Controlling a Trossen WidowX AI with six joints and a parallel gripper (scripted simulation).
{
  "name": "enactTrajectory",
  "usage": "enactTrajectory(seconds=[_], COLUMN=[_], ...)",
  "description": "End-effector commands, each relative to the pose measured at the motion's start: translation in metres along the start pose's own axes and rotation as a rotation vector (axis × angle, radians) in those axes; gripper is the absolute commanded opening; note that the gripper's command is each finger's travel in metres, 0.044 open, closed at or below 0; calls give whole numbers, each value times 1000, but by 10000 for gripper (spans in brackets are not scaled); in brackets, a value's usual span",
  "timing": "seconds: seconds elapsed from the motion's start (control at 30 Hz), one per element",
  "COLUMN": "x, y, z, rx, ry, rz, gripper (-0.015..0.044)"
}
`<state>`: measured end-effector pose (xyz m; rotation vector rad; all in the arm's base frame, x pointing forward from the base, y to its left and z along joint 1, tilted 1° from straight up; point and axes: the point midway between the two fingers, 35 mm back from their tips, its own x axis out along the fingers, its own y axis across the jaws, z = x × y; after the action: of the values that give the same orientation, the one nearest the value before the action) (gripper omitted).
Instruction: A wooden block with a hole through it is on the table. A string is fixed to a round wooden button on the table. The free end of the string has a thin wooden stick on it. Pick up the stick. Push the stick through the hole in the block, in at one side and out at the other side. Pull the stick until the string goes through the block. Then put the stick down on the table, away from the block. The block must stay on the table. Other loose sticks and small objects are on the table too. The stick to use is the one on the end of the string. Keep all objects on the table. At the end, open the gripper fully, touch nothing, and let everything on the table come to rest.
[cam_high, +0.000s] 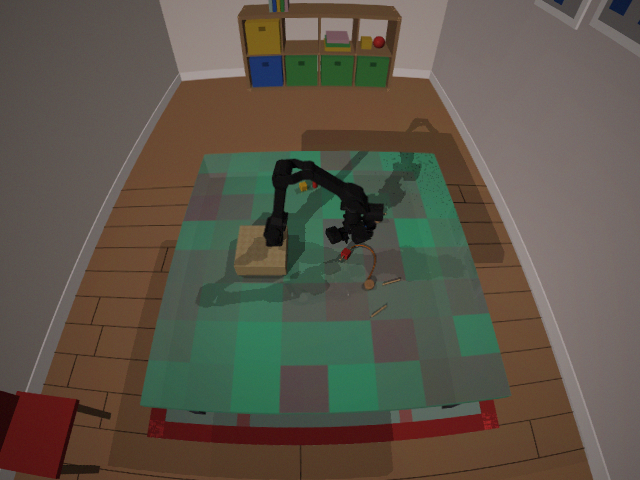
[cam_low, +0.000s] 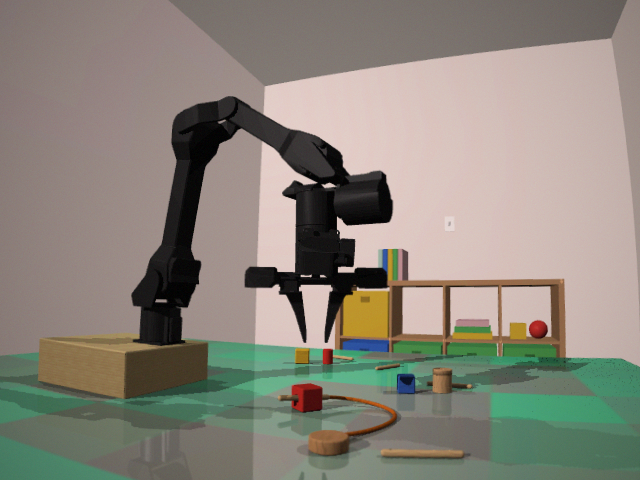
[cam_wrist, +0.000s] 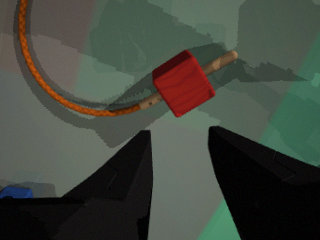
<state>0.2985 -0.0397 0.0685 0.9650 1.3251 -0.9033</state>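
Observation:
The red block (cam_high: 345, 253) (cam_low: 307, 397) (cam_wrist: 184, 83) sits on the table. The stick (cam_low: 283, 397) (cam_wrist: 222, 61) passes through its hole and sticks out at both sides; its string end is a short piece on the button-string side. The orange string (cam_low: 393, 413) (cam_wrist: 37, 77) (cam_high: 375, 260) curves from that end to the round wooden button (cam_high: 368, 284) (cam_low: 328, 442) and lies outside the block. My gripper (cam_low: 315, 341) (cam_wrist: 179, 138) is partly open and empty, above the table and the block's level, pointing down. In the wrist view the block lies just beyond the fingertips.
Loose sticks (cam_high: 391, 281) (cam_high: 379, 310) (cam_low: 421, 453) lie near the button. A blue block (cam_low: 405, 383) and a wooden cylinder (cam_low: 442, 380) stand farther back, beside another stick. A yellow cube (cam_high: 302, 186) (cam_low: 302, 355) and a red cylinder (cam_high: 314, 184) (cam_low: 327, 356) are at the back.

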Motion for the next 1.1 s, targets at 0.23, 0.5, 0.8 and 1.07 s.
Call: enactTrajectory(seconds=[0.23,0.5,0.8,1.07], x=[-2,-2,-1,-1], y=[-22,-30,-36,-36], z=[11,14,17,17], rx=[-1216,-1687,-2091,-2091], ry=[-7,-1,7,7], rz=[-13,-19,-23,-23], gripper=[122,122,122,122])
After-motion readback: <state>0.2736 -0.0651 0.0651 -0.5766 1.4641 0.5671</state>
